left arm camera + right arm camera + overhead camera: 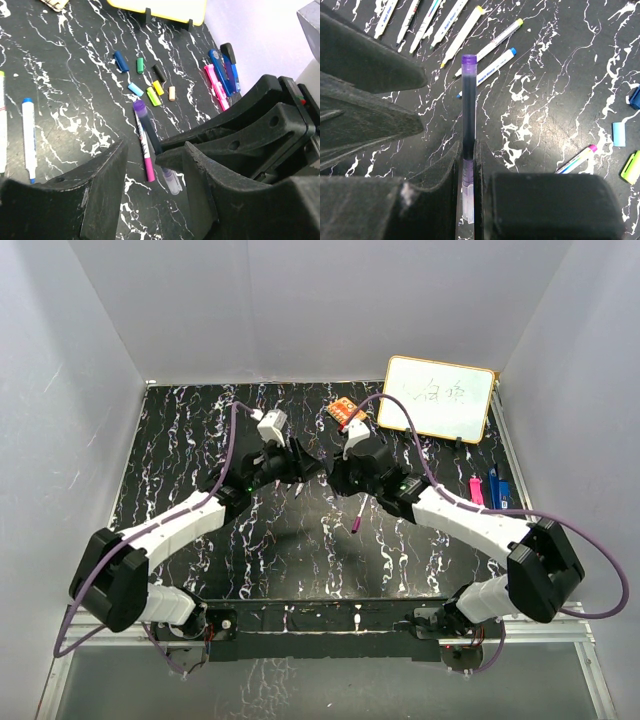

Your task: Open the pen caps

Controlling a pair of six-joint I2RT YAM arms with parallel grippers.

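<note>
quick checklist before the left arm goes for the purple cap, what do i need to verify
1. Right gripper shut on the purple pen: ok.
2. Purple cap on the pen and exposed beyond the jaws: ok.
3. Left gripper open: ok.
4. Purple cap between the left jaws: not ok, it sits ahead of them.
5. Purple cap already loosened: cannot tell.

Pen barrel [468, 100] sits between right gripper [468, 157] fingers, poking out ahead of the tips. Markers [464, 32] lie on the table beyond the tips, leftward. Pen caps [158, 87] lie ahead of left gripper [155, 150] fingers, clips [216, 84] further right.
</note>
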